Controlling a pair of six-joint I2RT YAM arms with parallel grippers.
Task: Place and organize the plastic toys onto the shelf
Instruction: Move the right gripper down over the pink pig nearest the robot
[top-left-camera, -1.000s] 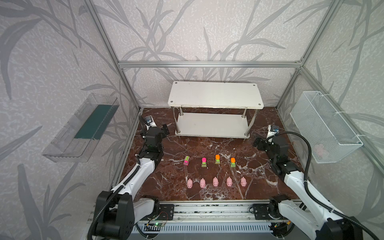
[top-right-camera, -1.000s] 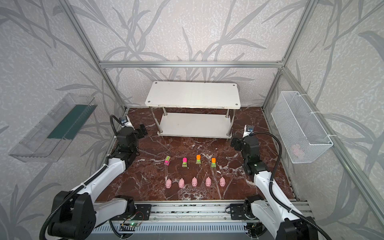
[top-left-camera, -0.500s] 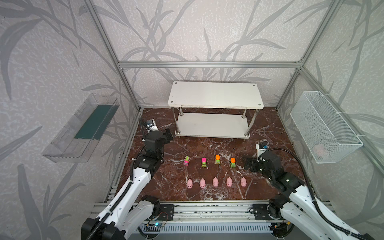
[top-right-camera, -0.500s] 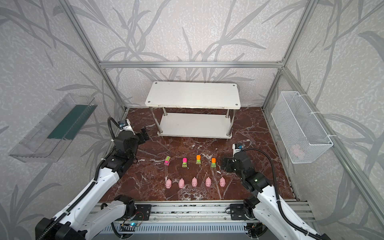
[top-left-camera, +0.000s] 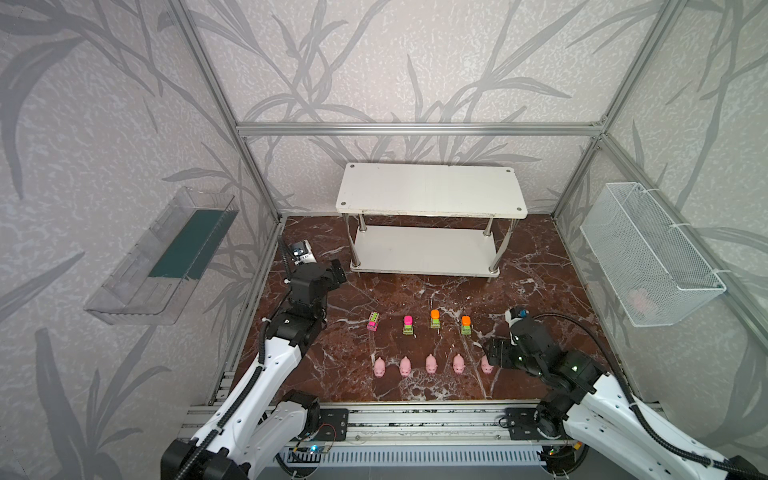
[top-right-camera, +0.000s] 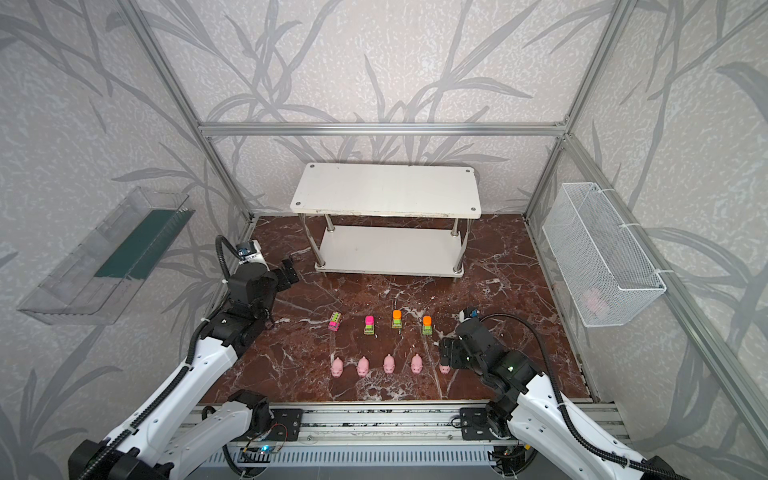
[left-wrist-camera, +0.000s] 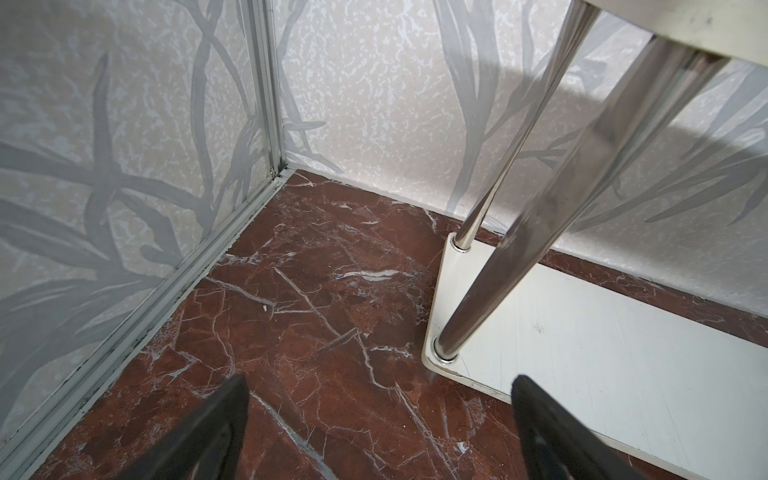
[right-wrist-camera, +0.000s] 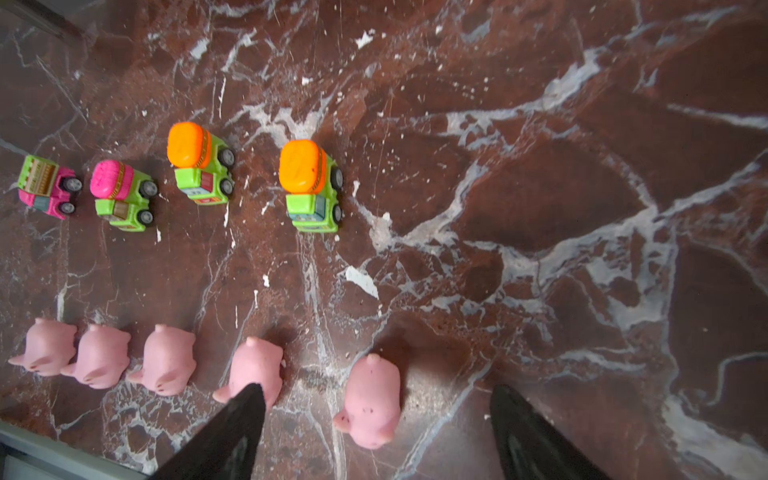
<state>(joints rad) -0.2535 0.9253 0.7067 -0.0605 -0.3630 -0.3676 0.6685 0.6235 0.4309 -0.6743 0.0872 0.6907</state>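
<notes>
**Item 1. Plastic toys, nine pieces.** All stand on the red-brown veined marble worktop (top-left-camera: 540, 291). None is on the shelf yet.
- Five small matte pink pig figures (top-left-camera: 431, 363): one level row in the lower middle of both top views, set apart from one another.
- Four small neon toy cars (top-left-camera: 435, 319): a second row just above the pigs. Two are green with orange tops and one is green with a pink top. The pink one at the left end sits slightly askew.

**Item 2. White two-tier shelf with chrome posts** (top-left-camera: 432, 189). It stands at the centre of the frame, against the back wall. Both boards are bare.

**Item 3. Right arm's black fingers** (right-wrist-camera: 237, 432). They are spread wide and straddle the pig at the right end of the row (right-wrist-camera: 372, 401). In the wrist view neither appears to touch it, and nothing is held.

**Item 4. Left arm's black fingers** (left-wrist-camera: 216, 424). They are spread wide and empty, over bare worktop beside the near chrome post (left-wrist-camera: 515, 249) at the shelf's left end.

**Handling notes (judged).**
- Pigs: they look soft, rubbery and very light, so they should give a little rather than slip. Grip across the flanks at mid-body. The rounded snout and rump could squeeze out of a grip.
- Cars: they look like hard, glossy plastic on free wheels, so a nudge may roll them. Grip across the body sides between the wheels.
- Neither kind looks fragile.
</notes>
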